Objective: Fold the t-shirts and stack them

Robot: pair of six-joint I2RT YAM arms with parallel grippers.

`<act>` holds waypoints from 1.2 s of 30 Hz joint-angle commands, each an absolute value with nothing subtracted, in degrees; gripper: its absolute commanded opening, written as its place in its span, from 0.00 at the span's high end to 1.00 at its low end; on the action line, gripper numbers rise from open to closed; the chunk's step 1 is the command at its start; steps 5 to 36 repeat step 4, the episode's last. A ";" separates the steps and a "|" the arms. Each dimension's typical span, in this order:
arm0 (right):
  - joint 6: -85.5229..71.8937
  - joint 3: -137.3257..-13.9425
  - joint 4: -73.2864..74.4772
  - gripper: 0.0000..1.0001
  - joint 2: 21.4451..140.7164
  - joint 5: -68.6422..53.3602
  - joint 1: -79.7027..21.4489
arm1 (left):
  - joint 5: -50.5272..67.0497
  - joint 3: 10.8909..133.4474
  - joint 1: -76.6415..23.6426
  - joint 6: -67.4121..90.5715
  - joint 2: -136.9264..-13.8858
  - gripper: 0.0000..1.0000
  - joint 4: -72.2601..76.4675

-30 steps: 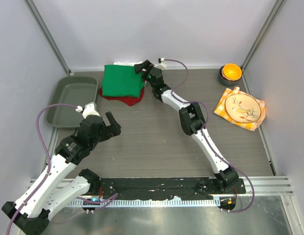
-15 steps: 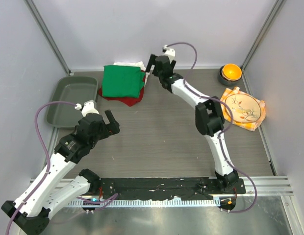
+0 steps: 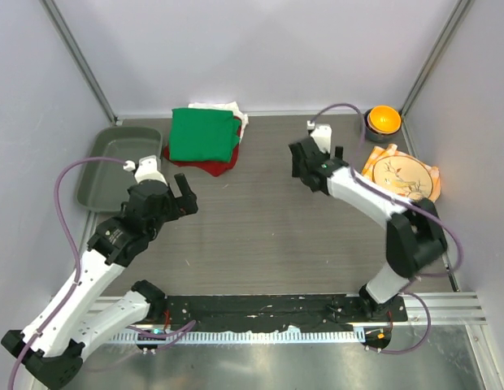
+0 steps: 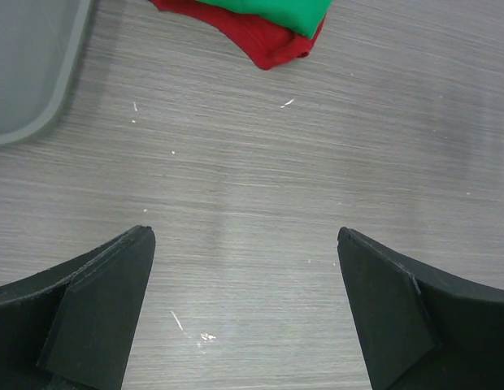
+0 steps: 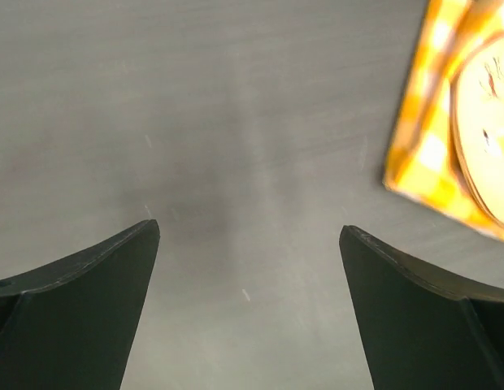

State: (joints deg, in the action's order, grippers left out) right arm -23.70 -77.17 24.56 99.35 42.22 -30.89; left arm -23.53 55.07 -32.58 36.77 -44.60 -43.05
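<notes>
Top external: stacked t-shirts (image 3: 203, 135) lie beyond the gaping left gripper (image 3: 185, 197), well apart from the gaping right gripper (image 3: 314, 161).

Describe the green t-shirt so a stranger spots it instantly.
Start at the grey tray on the left; just right of it, near the back wall, lies a pile of folded cloth. The green t-shirt is its top layer, with only edges of a dark red t-shirt and a white t-shirt showing around it.

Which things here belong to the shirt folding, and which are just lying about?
Job: green t-shirt, dark red t-shirt under it, white t-shirt.
Lying about: grey tray, plate, checked napkin, dark bowl.
</notes>
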 commanded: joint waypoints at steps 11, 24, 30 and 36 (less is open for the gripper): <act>-18.38 -67.06 20.65 0.00 70.68 45.59 -35.32 | -29.00 56.95 -32.78 34.10 -44.92 0.00 -37.01; -18.38 -67.06 20.65 0.00 70.68 45.59 -35.32 | -29.00 56.95 -32.78 34.10 -44.92 0.00 -37.01; -18.38 -67.06 20.65 0.00 70.68 45.59 -35.32 | -29.00 56.95 -32.78 34.10 -44.92 0.00 -37.01; -18.38 -67.06 20.65 0.00 70.68 45.59 -35.32 | -29.00 56.95 -32.78 34.10 -44.92 0.00 -37.01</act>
